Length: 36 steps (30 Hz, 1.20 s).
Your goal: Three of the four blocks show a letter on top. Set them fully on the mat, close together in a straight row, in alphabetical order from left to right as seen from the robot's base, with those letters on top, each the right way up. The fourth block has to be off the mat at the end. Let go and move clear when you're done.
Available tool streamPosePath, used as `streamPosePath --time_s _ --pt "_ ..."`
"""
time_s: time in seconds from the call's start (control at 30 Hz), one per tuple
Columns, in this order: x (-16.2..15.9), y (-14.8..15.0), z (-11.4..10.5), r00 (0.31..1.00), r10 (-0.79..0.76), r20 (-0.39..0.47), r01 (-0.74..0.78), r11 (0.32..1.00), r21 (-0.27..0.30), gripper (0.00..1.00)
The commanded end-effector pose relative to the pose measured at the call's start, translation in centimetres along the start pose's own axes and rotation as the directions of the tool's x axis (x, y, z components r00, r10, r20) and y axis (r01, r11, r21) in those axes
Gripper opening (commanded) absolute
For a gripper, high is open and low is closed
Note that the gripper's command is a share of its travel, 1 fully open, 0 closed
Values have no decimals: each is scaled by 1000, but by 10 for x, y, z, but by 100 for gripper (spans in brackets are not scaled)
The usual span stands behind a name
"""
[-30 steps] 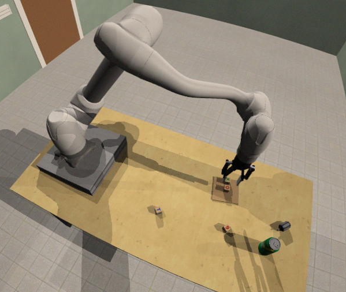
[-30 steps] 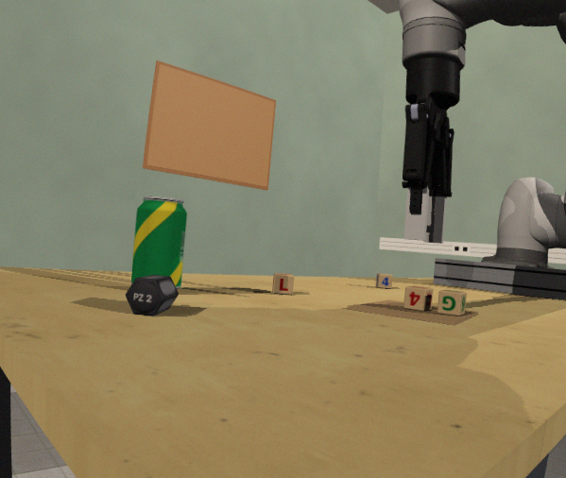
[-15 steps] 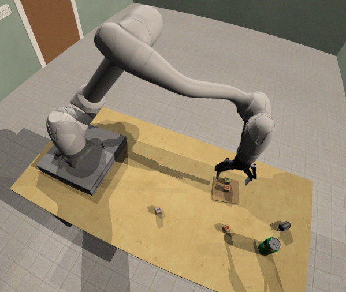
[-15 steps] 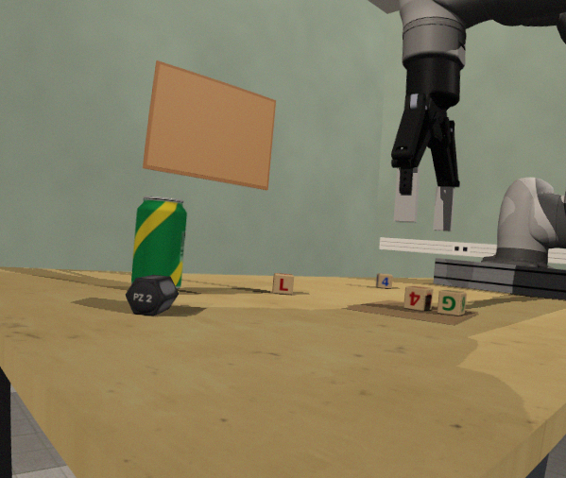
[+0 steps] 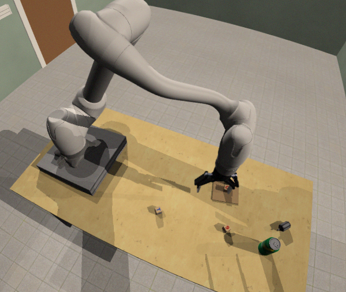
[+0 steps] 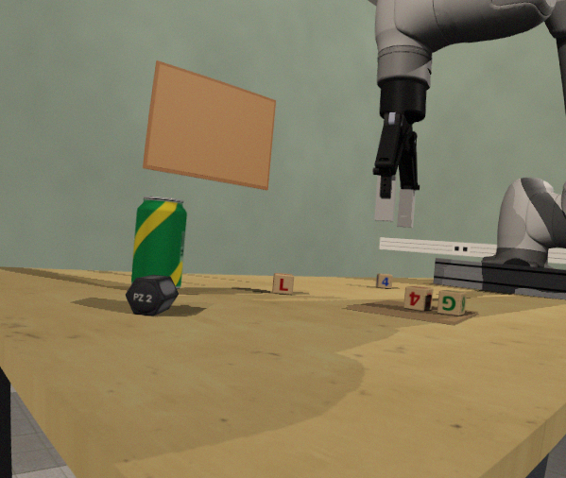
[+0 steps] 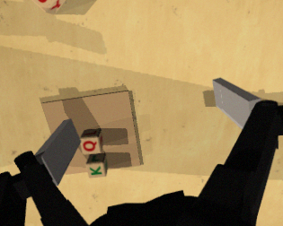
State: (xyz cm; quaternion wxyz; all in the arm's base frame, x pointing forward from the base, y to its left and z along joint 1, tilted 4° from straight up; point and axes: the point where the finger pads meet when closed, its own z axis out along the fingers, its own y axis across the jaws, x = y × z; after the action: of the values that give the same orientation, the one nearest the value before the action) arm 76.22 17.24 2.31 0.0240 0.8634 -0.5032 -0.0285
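The claw (image 6: 395,214) hangs wide open with free air below it. Two touching blocks (image 7: 93,154) on the mat (image 7: 110,106) sit below one finger.

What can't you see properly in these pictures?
- Top view: the hand covers part of the two blocks on the mat.
- Top view: the top faces of the far blocks are too small to read.
- Wrist view: a third block is cut off by the top edge.
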Motion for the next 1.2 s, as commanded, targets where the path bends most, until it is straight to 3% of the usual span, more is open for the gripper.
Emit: streamPosePath --time_s 0.0,0.4,0.47,0.57,0.63,0.67,1.17 --pt "29 51 -3 996 -90 2 90 996 16 100" --pt "72 218 8 933 -359 -3 359 933 16 100" --pt "72 218 8 933 -359 -3 359 933 16 100" --pt "73 250 11 913 -408 -2 408 913 16 100" --pt "73 255 12 910 -415 -3 415 910 16 100" --pt "73 255 12 910 -415 -3 415 910 16 46" --pt "74 254 12 909 -416 -3 416 909 15 46"
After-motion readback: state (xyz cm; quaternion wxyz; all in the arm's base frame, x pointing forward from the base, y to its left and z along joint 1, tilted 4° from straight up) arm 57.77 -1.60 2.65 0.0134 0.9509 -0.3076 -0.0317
